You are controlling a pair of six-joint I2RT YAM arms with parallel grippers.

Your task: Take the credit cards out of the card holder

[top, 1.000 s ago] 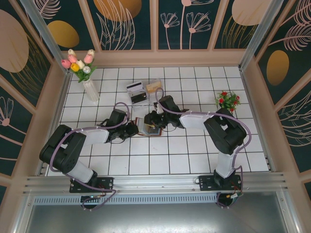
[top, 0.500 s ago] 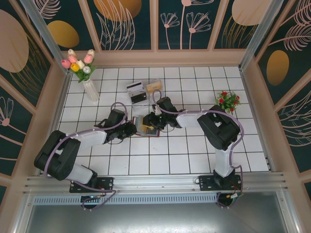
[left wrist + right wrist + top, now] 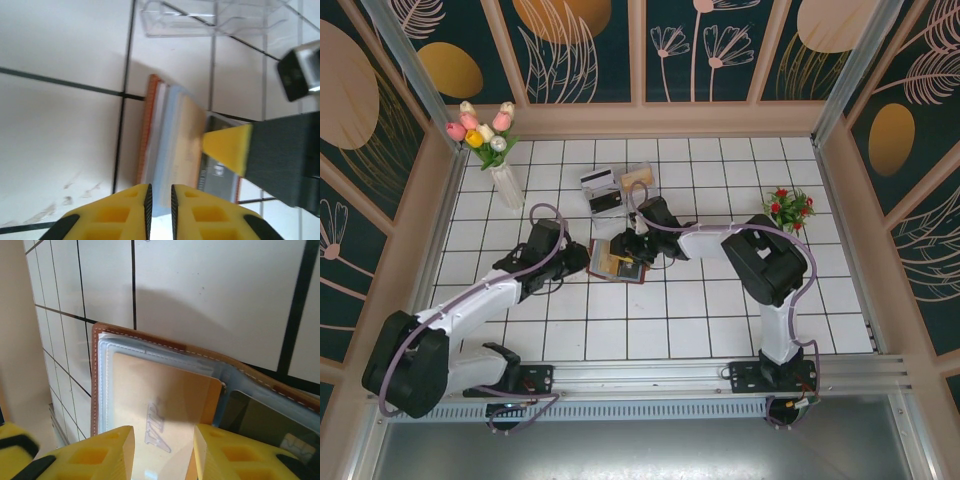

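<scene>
The card holder [image 3: 617, 263] lies open on the white tiles, brown rim around blue-grey sleeves [image 3: 102, 390]. A gold credit card [image 3: 160, 405] marked VIP lies in its left sleeve and a dark card [image 3: 260, 425] in the right one. My right gripper [image 3: 164, 452] hangs open right over the gold card, a finger on each side of the lettering; its yellow fingertip [image 3: 227, 145] rests on the card's edge. My left gripper [image 3: 160, 202] sits just short of the holder's near edge [image 3: 150, 150], its jaws a narrow slit apart with nothing between them.
A clear plastic tray [image 3: 618, 186] stands behind the holder, with cards lying in it. A vase of tulips [image 3: 492, 150] is at the back left and a small red-flowered plant [image 3: 788, 206] at the right. Wooden walls fence the tiled floor.
My left arm has drawn back to the left, off the holder, and its jaws have parted slightly. The right gripper has shifted a little left over the holder and spread somewhat wider.
</scene>
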